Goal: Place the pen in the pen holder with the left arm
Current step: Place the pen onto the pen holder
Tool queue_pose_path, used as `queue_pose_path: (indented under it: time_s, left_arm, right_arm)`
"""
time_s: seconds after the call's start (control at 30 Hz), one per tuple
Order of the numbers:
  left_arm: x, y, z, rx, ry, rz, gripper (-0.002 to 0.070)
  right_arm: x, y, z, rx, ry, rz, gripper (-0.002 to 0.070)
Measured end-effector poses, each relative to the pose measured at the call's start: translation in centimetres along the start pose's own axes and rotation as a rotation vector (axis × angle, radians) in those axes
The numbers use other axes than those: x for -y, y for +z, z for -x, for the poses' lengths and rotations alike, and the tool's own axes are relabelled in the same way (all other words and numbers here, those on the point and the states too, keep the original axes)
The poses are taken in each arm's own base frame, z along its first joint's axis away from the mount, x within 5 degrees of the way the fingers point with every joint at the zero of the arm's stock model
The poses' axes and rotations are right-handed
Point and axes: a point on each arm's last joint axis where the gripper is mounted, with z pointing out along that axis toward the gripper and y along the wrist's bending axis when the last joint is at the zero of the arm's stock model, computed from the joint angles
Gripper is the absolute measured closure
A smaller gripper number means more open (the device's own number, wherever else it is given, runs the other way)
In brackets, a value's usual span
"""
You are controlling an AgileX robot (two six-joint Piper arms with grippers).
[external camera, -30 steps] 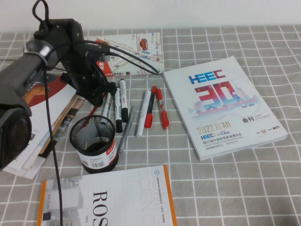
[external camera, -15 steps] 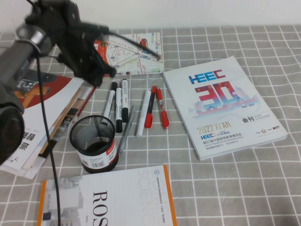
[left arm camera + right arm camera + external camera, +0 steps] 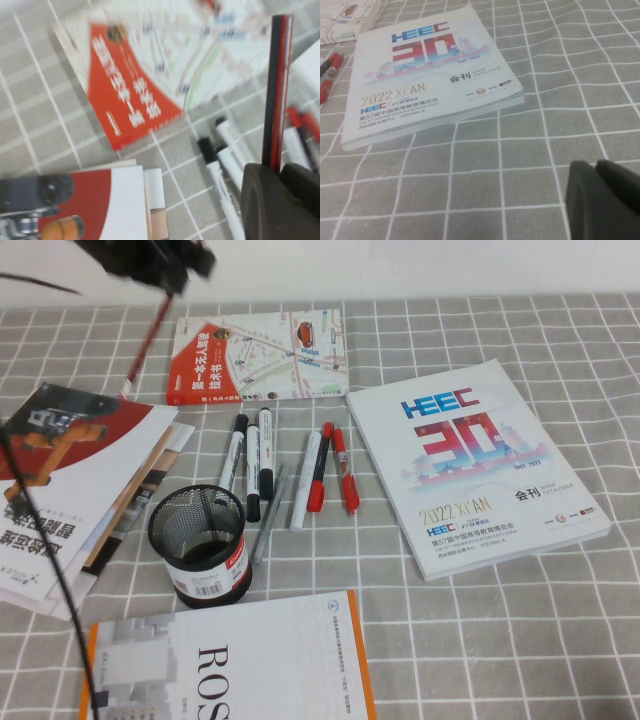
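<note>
My left gripper [image 3: 172, 278] is high at the far left of the high view, largely cut off by the top edge. It is shut on the thin dark-red pen [image 3: 146, 342], which hangs slanted in the air to the left of the map booklet. In the left wrist view the pen [image 3: 278, 90] sticks out from between the closed black fingers of the left gripper [image 3: 276, 169]. The black mesh pen holder [image 3: 198, 545] stands upright near the front, well away from the pen. My right gripper [image 3: 594, 167] just shows at the bottom right corner of the high view; its wrist view shows it shut, empty, above bare cloth.
White black-capped markers [image 3: 250, 455], a grey pen [image 3: 268, 515] and red-capped pens [image 3: 335, 475] lie just beyond the holder. A HEEC catalogue [image 3: 470, 460] lies right, a map booklet [image 3: 260, 355] at the back, stacked magazines [image 3: 70, 470] left, an orange-edged book [image 3: 230, 660] in front.
My left gripper has risen from the row of pens toward the far left, lifting the dark-red pen clear of the table. The holder and other pens have not moved.
</note>
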Motion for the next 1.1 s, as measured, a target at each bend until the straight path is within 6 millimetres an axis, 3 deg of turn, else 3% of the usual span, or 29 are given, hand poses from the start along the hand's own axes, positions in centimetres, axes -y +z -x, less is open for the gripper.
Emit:
queue_pose_path:
  time_s: [0.13, 0.23, 0.4, 0.5, 0.7, 0.83, 0.97, 1.1]
  left_arm:
    - [0.8, -5.9, -0.2, 0.090, 0.012, -0.002, 0.0654]
    - [1.9, -10.0, -1.4, 0.137, 0.024, -0.040, 0.0654]
    - [3.8, -13.7, -6.0, 0.235, 0.016, -0.041, 0.0654]
    - [4.7, -14.7, -9.3, 0.359, -0.002, 0.000, 0.0654]
    - [6.0, -14.1, -15.8, 0.649, -0.124, 0.068, 0.0654]
    - [6.2, -12.0, -19.2, 0.712, -0.196, 0.119, 0.0654]
    - [6.3, -10.4, -20.7, 0.682, -0.214, 0.128, 0.0654]
    - [6.1, -10.5, -20.6, 0.712, -0.222, 0.145, 0.0654]
  right_arm:
    - [0.0, 0.0, 0.0, 0.000, 0.000, 0.000, 0.0692]
    - [0.0, 0.0, 0.0, 0.000, 0.000, 0.000, 0.0692]
    - [0.0, 0.0, 0.0, 0.000, 0.000, 0.000, 0.0692]
    - [0.0, 0.0, 0.0, 0.000, 0.000, 0.000, 0.0692]
    - [0.0, 0.0, 0.0, 0.000, 0.000, 0.000, 0.0692]
    - [0.0, 0.0, 0.0, 0.000, 0.000, 0.000, 0.0692]
    - [0.0, 0.0, 0.0, 0.000, 0.000, 0.000, 0.0692]
    - [0.0, 0.0, 0.0, 0.000, 0.000, 0.000, 0.0692]
